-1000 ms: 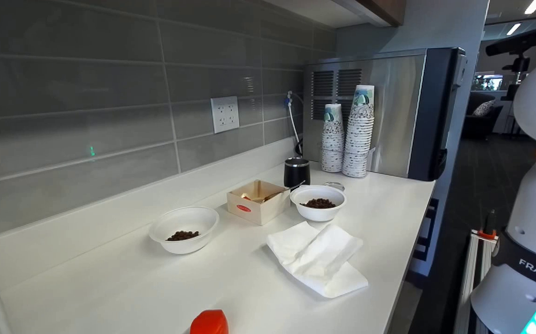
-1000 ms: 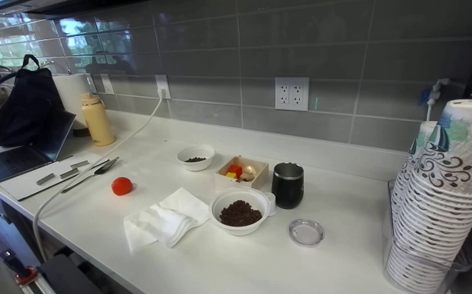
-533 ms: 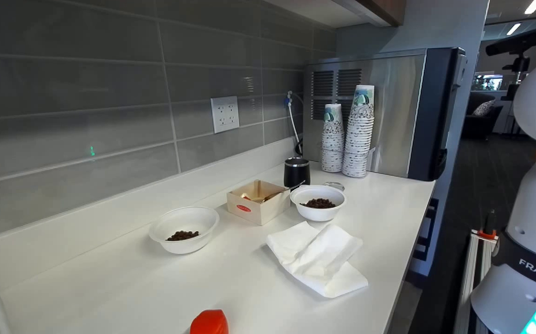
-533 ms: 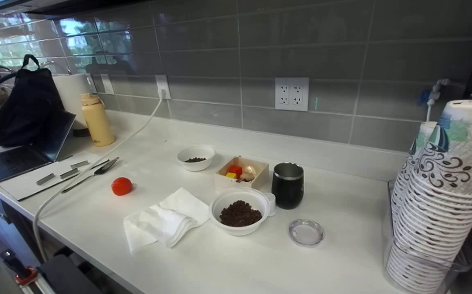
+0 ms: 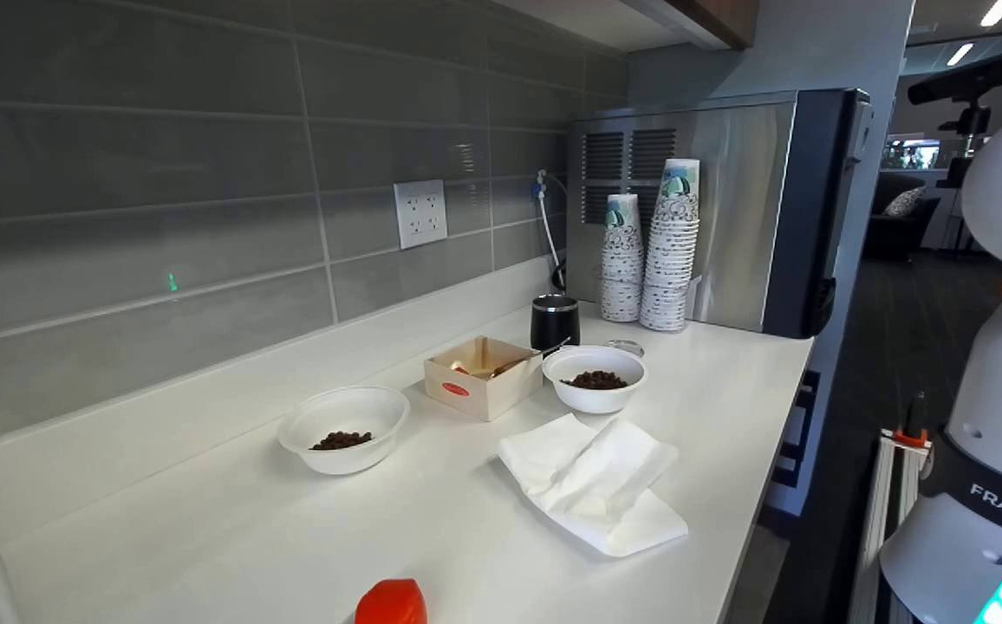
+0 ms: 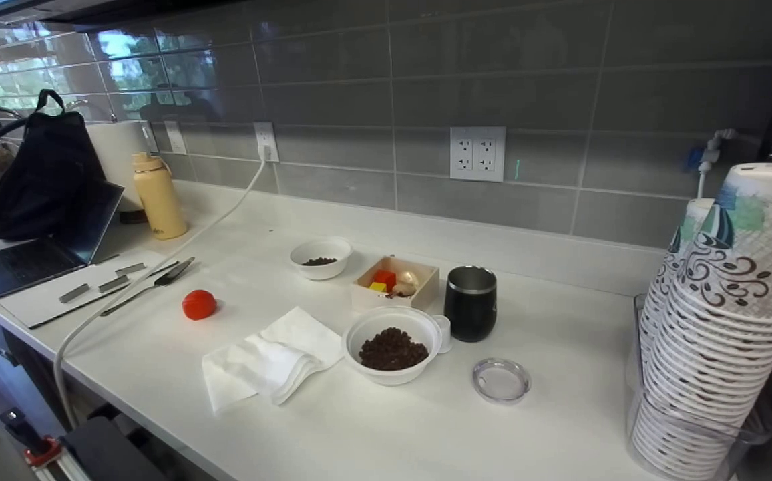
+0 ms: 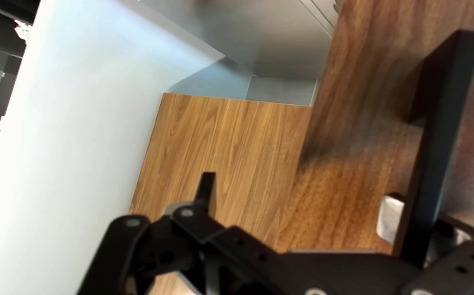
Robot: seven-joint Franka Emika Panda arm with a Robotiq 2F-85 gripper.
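Observation:
My gripper (image 7: 300,192) shows only in the wrist view and is open, with nothing between its fingers. A long black bar handle (image 7: 442,143) on a dark brown wooden cabinet door (image 7: 360,164) crosses the right side of the wrist view. The right finger's pale pad shows partly behind this handle; I cannot tell whether they touch. The left finger stands apart in front of a lighter wooden panel (image 7: 229,151). Part of my white arm (image 5: 995,416) stands at the edge of an exterior view.
A white wall (image 7: 77,102) lies left of the gripper. On the counter are white bowls (image 6: 393,381) (image 5: 345,407) with brown pieces, a wooden box (image 6: 393,300), a black tumbler (image 6: 471,304), napkins (image 5: 592,485), a red object (image 6: 199,304) and stacked paper cups (image 5: 673,251).
The white arm link at the edge of an exterior view has shifted very slightly to the right. The things on the counter have not moved.

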